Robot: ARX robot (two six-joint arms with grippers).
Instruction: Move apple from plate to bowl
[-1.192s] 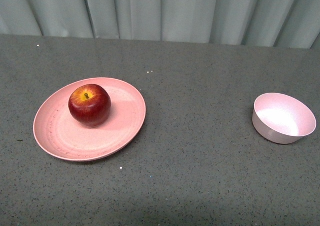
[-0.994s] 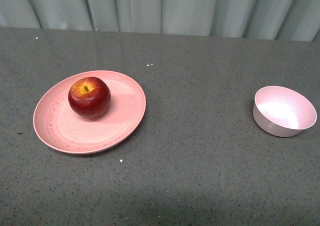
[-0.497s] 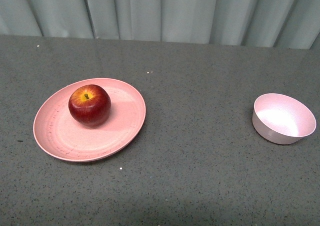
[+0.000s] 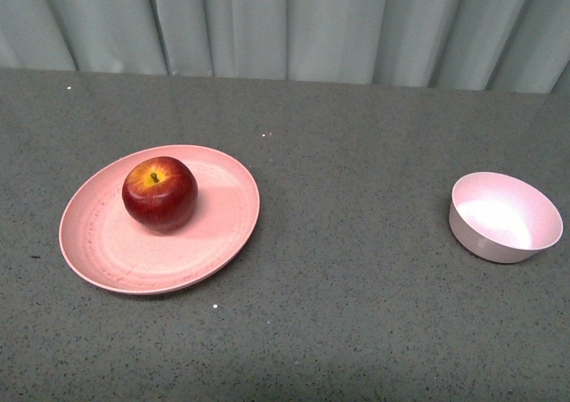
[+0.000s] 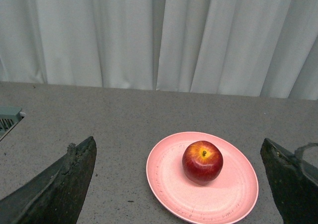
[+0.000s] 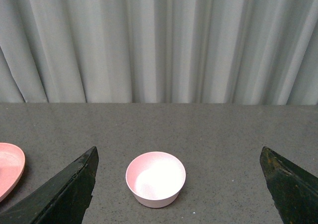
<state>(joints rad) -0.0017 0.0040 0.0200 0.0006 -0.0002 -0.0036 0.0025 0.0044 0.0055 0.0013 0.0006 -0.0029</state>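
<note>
The glossy dark red apple (image 4: 159,192) sits stem-up on the salmon-pink plate (image 4: 209,237), at the left of the grey speckled surface (image 4: 356,295). The small pale pink bowl (image 4: 485,240) stands well apart to the right. The left hand (image 5: 177,142), facing plate and apple, has its dark fingers (image 5: 59,184) spread wide and grips nothing, and the right hand (image 6: 179,149), facing the bowl, is likewise wide open and holds nothing; a pale pleated curtain (image 4: 294,19) hangs behind.
</note>
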